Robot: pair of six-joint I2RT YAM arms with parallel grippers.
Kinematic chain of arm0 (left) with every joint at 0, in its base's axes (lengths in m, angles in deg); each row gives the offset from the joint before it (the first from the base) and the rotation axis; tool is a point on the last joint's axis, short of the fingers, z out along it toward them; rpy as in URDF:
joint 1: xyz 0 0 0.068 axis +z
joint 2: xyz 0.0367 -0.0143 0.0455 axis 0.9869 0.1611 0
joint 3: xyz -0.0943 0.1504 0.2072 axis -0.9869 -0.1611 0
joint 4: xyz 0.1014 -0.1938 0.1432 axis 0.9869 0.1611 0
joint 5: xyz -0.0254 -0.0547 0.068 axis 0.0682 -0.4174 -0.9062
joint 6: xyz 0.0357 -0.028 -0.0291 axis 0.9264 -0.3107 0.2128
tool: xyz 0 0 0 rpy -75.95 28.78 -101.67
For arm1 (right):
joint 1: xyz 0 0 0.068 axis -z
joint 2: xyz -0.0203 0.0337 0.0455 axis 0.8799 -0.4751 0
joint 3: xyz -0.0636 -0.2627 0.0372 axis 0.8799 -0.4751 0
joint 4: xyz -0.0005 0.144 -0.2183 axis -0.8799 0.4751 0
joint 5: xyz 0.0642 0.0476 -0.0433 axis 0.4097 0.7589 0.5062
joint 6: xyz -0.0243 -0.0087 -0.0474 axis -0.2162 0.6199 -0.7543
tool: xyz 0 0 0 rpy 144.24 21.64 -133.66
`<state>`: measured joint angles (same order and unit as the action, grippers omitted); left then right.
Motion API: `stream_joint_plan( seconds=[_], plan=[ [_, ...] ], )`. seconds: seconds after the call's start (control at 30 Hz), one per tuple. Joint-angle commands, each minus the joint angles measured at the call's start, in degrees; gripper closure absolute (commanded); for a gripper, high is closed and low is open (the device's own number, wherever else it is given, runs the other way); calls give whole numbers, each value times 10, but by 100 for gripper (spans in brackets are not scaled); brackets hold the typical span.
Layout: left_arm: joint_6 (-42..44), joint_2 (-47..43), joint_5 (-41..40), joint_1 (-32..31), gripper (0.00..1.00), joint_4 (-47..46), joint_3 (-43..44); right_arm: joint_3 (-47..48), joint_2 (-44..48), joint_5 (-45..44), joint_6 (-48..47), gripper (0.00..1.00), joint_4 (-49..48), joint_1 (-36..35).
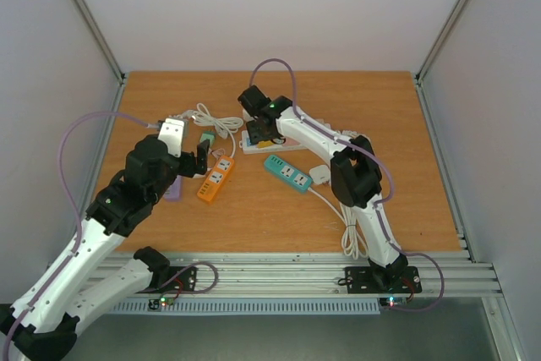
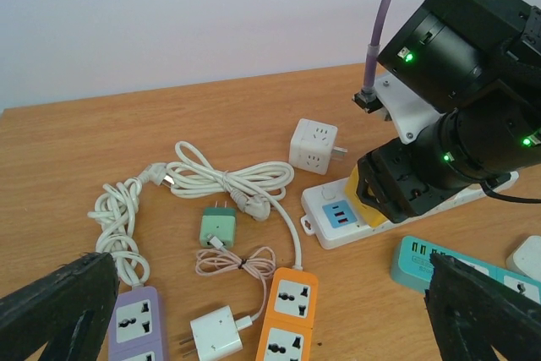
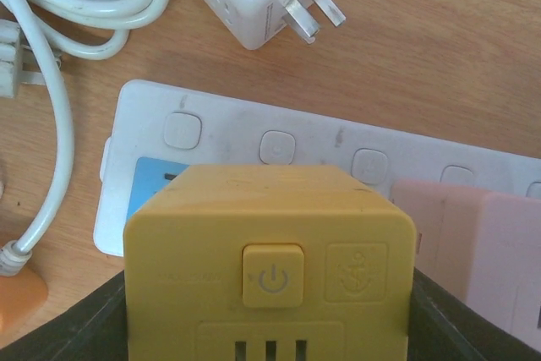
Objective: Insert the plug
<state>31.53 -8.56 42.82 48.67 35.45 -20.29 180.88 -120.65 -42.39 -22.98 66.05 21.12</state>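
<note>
Gripping a chunky yellow plastic cube plug point(image 3: 270, 268), the right tool point(image 1: 262, 127) is held over the long white plastic power strip point(image 3: 321, 145) near the worktop's point(image 1: 406, 175) far edge. The left tool point(image 1: 188, 151) is spread wide (nothing held). Since the prongs are hidden, the plug could be jammed or the strip shoved if it is lowered misaligned.

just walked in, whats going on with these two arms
The right claw grips a yellow cube adapter and holds it at the white power strip, beside a pink block on that strip. Whether its pins are in a socket is hidden. The left claw hangs open over the left of the table, holding nothing.
</note>
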Motion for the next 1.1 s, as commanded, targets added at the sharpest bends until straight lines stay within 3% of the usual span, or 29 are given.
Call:
stream_joint_plan(
  seconds=[0.0, 0.63, 1.07],
  plan=[
    [2, 5, -1, 2, 1, -1, -1, 16, -19, 29, 16, 45, 5, 11],
    [1, 19, 0, 2, 1, 5, 3, 59, -54, 27, 58, 44, 78, 16],
    [-1, 21, -8, 2, 1, 4, 1, 108, -126, 14, 62, 44, 120, 14]
  ],
)
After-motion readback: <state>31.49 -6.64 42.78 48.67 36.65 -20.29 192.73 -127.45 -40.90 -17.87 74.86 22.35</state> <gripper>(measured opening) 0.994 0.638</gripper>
